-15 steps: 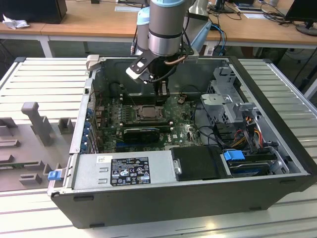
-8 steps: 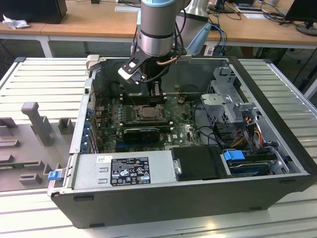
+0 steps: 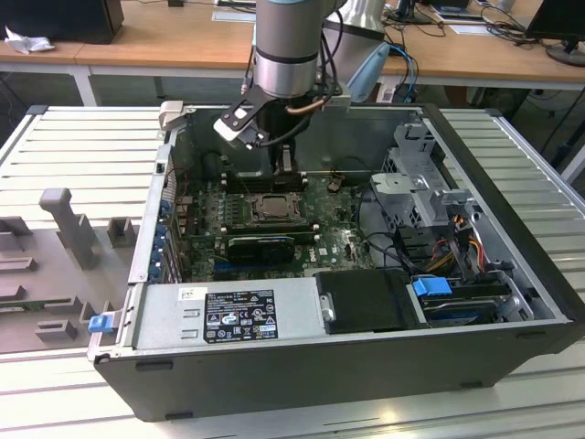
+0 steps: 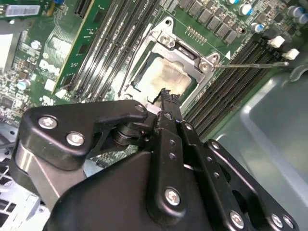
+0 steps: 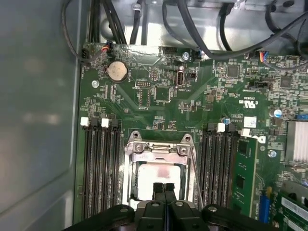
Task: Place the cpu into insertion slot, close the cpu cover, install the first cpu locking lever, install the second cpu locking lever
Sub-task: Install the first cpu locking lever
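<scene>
The cpu (image 5: 156, 175) lies in the insertion slot (image 3: 271, 207) amid the green motherboard, its pale face smeared. The cpu cover (image 5: 156, 149) is down over it, and the chip shows through the cover's window (image 4: 166, 77). My gripper (image 5: 164, 186) hangs just above the chip's edge with its black fingers pressed together and nothing between them. In the exterior view the gripper (image 3: 286, 165) stands over the back side of the slot. A thin locking lever (image 4: 250, 65) sticks out sideways over the memory slots, unlatched. A second lever (image 5: 194, 166) runs along one side of the cover.
Long black memory slots (image 5: 101, 168) flank the socket on both sides. A green card (image 5: 243, 173) stands beside them. Black cables (image 5: 202, 43) hang across the far case wall. In the exterior view a power supply (image 3: 228, 315) and a drive cage (image 3: 425, 187) crowd the case.
</scene>
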### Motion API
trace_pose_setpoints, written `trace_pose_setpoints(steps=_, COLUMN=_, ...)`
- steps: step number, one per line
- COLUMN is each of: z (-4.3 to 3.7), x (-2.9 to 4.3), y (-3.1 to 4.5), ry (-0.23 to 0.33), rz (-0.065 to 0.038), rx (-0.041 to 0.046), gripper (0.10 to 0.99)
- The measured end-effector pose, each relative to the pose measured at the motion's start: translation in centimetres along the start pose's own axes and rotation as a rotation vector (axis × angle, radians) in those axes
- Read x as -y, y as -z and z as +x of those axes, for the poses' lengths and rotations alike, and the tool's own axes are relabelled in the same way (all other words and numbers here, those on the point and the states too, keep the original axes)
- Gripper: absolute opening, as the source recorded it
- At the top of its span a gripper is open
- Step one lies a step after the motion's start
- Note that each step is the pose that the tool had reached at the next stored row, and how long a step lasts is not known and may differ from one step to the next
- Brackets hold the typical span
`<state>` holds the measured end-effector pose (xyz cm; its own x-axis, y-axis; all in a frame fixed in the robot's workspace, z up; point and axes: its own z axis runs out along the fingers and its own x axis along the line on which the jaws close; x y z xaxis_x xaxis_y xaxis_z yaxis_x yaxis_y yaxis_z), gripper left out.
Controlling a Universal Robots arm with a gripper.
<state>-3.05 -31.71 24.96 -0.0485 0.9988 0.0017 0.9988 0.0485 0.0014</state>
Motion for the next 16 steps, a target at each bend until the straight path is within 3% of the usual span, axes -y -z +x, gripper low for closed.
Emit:
trace_pose_setpoints(steps=8, z=0.01, x=-0.01, y=3.23, ry=0.005, rz=0.0, rx=0.0011, gripper=0.106)
trace_pose_setpoints(steps=16, z=0.01, x=-0.01, y=3.22, ry=0.197, rz=0.0, rx=0.001, gripper=0.106)
